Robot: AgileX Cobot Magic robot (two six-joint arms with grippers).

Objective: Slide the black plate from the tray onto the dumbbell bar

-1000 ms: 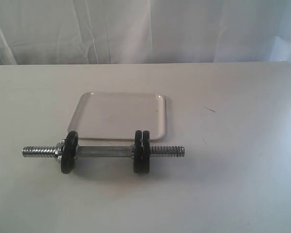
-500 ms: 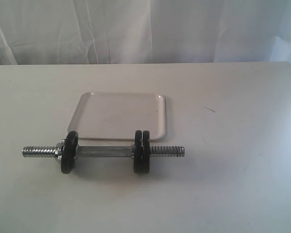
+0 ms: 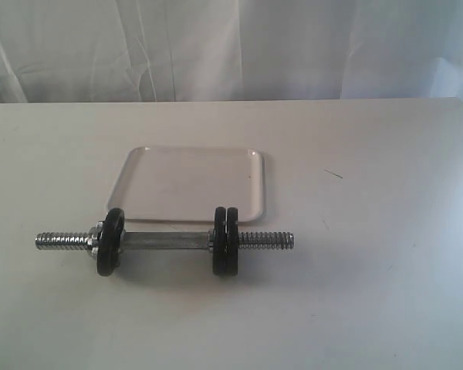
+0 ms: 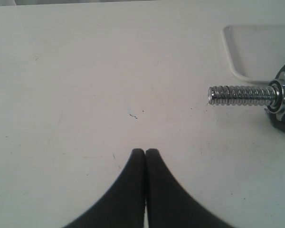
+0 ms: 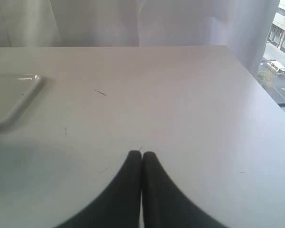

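Observation:
The dumbbell bar (image 3: pixel 166 240) lies across the table in front of the white tray (image 3: pixel 189 183). One black plate (image 3: pixel 109 242) sits on the bar's left part beside a chrome nut; two black plates (image 3: pixel 225 241) stand together on its right part. Nothing lies in the tray. Neither arm shows in the exterior view. My left gripper (image 4: pixel 145 152) is shut and empty over bare table, apart from the bar's threaded end (image 4: pixel 242 94). My right gripper (image 5: pixel 141 154) is shut and empty, well away from the tray's corner (image 5: pixel 14 97).
White curtains hang behind the table's far edge (image 3: pixel 231 101). The table's right edge (image 5: pixel 256 80) shows in the right wrist view with a window beyond it. A small dark mark (image 3: pixel 333 174) lies on the tabletop to the right of the tray.

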